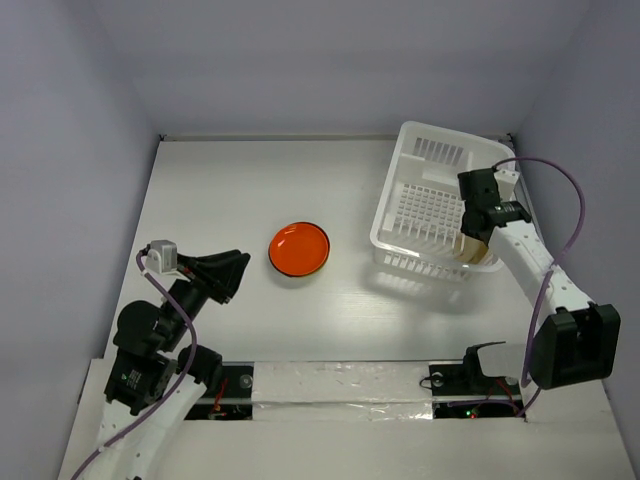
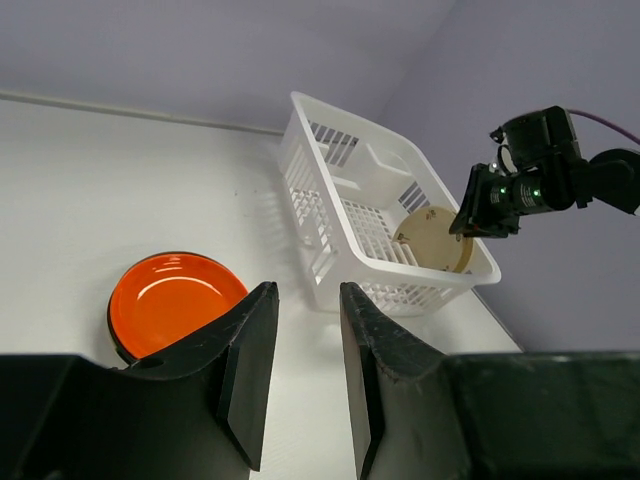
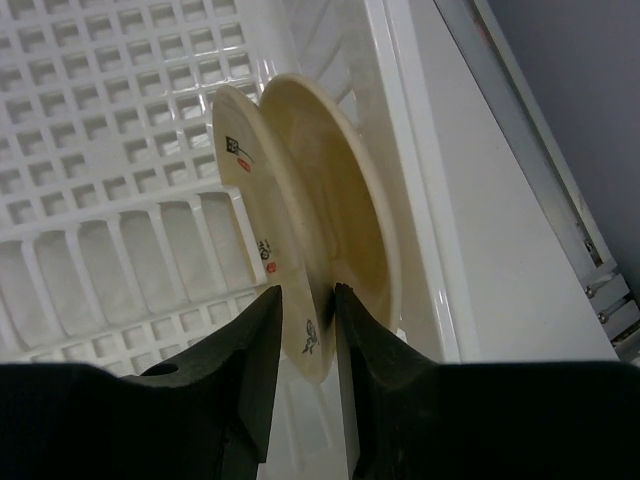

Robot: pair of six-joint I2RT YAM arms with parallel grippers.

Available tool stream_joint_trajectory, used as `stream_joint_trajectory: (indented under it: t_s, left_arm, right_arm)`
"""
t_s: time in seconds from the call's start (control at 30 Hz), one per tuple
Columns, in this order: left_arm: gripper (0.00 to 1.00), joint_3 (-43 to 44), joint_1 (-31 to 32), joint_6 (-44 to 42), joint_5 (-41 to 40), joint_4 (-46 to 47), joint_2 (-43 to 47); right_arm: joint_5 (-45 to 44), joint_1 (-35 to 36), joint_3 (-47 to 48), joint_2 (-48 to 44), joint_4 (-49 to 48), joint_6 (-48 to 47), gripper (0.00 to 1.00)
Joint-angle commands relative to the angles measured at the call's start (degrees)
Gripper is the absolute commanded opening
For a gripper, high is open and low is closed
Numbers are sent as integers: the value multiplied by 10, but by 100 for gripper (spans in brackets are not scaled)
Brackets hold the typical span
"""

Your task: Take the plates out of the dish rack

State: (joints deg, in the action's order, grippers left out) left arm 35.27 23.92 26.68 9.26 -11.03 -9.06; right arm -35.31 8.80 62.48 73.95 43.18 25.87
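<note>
My right gripper (image 3: 308,300) is down in the dish rack (image 1: 440,150), which sits at the upper right of the overhead view. Its claw is clamped on the upper rim of a cream plate (image 3: 250,190), one finger on each face. That plate stands on edge in the rack's near right corner, with a second plate between it and the slotted side wall. I judge that is why I took it by the rim from above: nothing else on it is reachable. The second plate seems to lean against it on the right in the wrist view, and I can't tell how firmly the two sit together. It could drag or tip as I pull. I would lift straight up until the rim clears the wall, then carry it over. The orange-red plate (image 1: 299,249) lies flat on the table (image 1: 230,190) at centre frame, already out of the rack. My left gripper (image 2: 305,295) hovers just left of it near the bottom left, fingers slightly apart with nothing between them. It is parked there to stay out of the right arm's way.
</note>
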Motion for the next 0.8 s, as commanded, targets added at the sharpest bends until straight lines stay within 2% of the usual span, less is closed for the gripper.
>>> stream_joint_trajectory:
  t_s: [0.0, 0.23, 0.37, 0.43, 0.57, 0.67, 0.77]
  left_arm:
    - [28, 9, 5, 2, -3, 19, 10]
    - [28, 9, 5, 2, -6, 17, 15]
    - [29, 9, 5, 2, -7, 17, 18]
    - [29, 9, 5, 2, -9, 15, 18]
    - [29, 9, 5, 2, -10, 16, 18]
    - [30, 9, 5, 3, -10, 16, 18]
    - [30, 9, 5, 4, -11, 15, 17]
  right_arm:
    - [-5, -4, 27, 3, 3, -23, 33]
    - [-28, -9, 51, 54, 37, -21, 32]
    - [-52, -9, 57, 62, 54, -19, 19]
    - [-50, -9, 56, 60, 55, -27, 19]
    - [-59, 0, 59, 57, 65, -28, 11]
    - [-94, 24, 77, 58, 91, -24, 2]
    - [-135, 48, 103, 62, 127, -18, 0]
